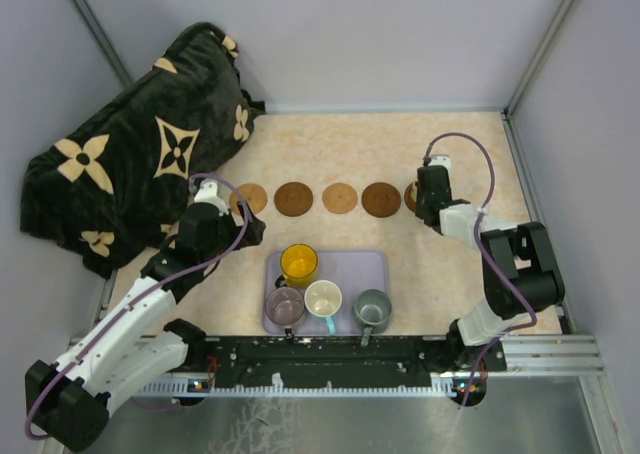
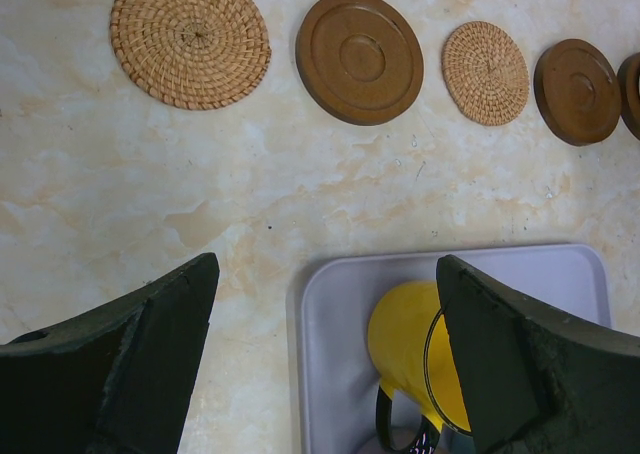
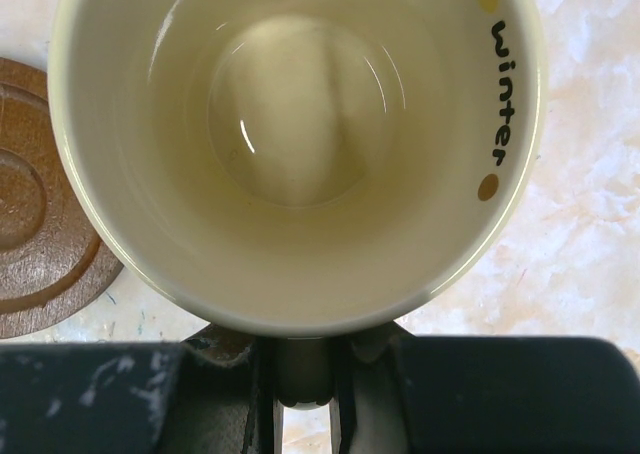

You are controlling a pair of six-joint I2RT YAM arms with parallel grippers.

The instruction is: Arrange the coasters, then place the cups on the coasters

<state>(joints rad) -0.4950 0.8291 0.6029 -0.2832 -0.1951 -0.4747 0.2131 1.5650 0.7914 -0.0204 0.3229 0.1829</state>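
Your lavender tray [image 1: 372, 266] holds four cups [image 1: 299, 262], and your left gripper [image 2: 325, 294] hangs wide open over its far-left corner. Beyond its far edge runs the row of coasters [image 1: 340, 197]. Past its far-right corner your right gripper [image 3: 305, 374] clamps the cream cup [image 3: 300, 144] by its handle.

Fuzzy black blanket [image 1: 130, 174] with cream flower and diamond shapes is bunched up in the far left corner, spilling over the left edge of the beige marbled tabletop [image 1: 330, 154]. A lavender tray [image 1: 368, 269] sits front and center. Plain grey walls [image 1: 350, 34] all round, and a metal rail [image 1: 560, 354] runs along the near edge.
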